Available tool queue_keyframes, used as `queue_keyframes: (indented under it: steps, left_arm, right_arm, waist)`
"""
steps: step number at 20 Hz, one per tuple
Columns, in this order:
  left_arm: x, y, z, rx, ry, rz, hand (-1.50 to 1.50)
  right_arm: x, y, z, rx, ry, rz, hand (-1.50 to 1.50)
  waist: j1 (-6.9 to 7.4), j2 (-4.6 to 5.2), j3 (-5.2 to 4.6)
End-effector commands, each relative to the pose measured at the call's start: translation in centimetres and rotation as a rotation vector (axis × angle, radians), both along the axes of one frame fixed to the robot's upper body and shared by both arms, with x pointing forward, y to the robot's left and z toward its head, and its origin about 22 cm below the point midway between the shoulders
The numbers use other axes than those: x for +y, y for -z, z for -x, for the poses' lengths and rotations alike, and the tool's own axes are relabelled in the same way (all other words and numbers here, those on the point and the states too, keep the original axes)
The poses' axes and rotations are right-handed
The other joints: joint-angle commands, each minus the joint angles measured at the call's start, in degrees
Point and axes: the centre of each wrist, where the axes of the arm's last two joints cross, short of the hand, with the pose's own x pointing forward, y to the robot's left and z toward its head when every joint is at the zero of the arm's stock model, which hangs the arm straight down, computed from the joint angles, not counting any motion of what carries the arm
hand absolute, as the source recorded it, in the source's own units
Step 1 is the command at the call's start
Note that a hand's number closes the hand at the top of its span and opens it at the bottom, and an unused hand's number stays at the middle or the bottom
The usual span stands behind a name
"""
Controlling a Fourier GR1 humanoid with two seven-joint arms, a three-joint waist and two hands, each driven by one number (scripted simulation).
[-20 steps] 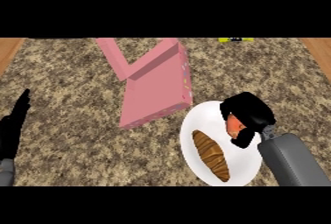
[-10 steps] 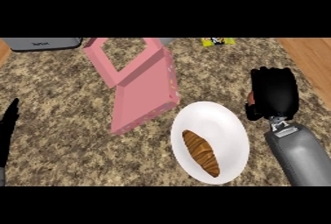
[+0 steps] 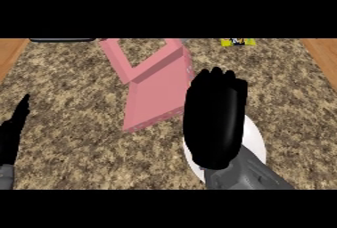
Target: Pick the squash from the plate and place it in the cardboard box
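Head view, read from left to right. At the left edge the left hand (image 3: 12,133) rests near the bench (image 3: 72,133), its fingers straight and pointing up, holding nothing. The bench has a speckled brown and cream top, with wooden strips showing at its far left and far right corners.

Centre left: a pink box (image 3: 158,84) lies on the bench with its flaps spread open, one flap running toward the upper left and the broad panel sloping down toward the lower left. A dark grey object (image 3: 63,40) is cut off by the top edge, left of the box.

Centre right: the right hand (image 3: 216,120), back turned to the viewer, is raised on its grey forearm (image 3: 247,176) and covers the box's right edge and most of a white plate (image 3: 255,140). Whether its fingers are curled or straight cannot be told from this side, and nothing it may hold is visible. The squash is not seen anywhere; the part of the plate left uncovered is bare white.

Top right: a small yellow and black item (image 3: 238,42) lies at the far edge of the bench.
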Motion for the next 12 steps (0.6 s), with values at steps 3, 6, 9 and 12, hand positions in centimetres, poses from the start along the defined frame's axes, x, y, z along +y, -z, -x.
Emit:
queue_keyframes:
  steps: [3, 6, 9, 12]
  left_arm:
    - [-2.2, -0.4, -1.8, -0.027, 0.069, 0.015, 0.0]
    - [-2.6, -0.2, -2.2, -0.039, 0.098, 0.012, 0.0]
    - [-3.9, 0.3, -2.9, -0.034, 0.128, 0.029, 0.0]
    - [-3.8, -0.8, -3.4, -0.055, 0.149, -0.007, 0.0]
  right_arm:
    - [5.7, -2.0, 4.3, -0.054, 0.029, 0.101, 1.5]
    - [6.1, -2.7, 2.6, -0.044, 0.035, 0.052, 1.5]
    - [6.5, -4.3, 1.3, -0.076, 0.007, -0.026, 1.5]
    - [6.8, -4.6, -0.8, -0.075, 0.027, -0.081, 1.5]
  waist:
    - [4.25, 2.14, 0.46]
    - [6.36, 2.95, 0.45]
    - [7.09, 3.38, 0.45]
    - [8.44, 3.63, 0.52]
